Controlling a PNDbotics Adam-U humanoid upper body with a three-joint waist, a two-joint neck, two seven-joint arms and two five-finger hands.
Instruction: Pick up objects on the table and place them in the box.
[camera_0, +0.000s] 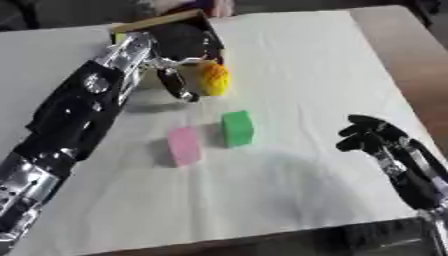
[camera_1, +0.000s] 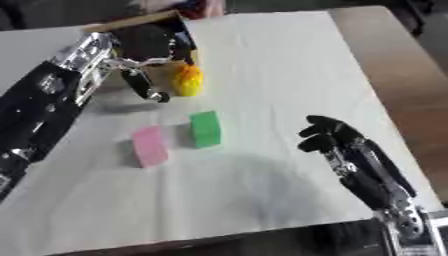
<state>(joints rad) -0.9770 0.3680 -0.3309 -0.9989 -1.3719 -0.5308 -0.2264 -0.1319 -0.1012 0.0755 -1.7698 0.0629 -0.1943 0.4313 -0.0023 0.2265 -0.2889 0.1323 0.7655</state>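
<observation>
Right hand, at four o'clock, rested idle with fingers curled and grasping nothing. Pink block and green block lay centre, untouched. At eleven o'clock, left hand pinched the yellow object beside the box; the placing step seemed under way, and the next move called for lifting it over the rim.

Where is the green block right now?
The green block stands near the middle of the white table, just right of the pink block and nearer the camera than the yellow object.
</observation>
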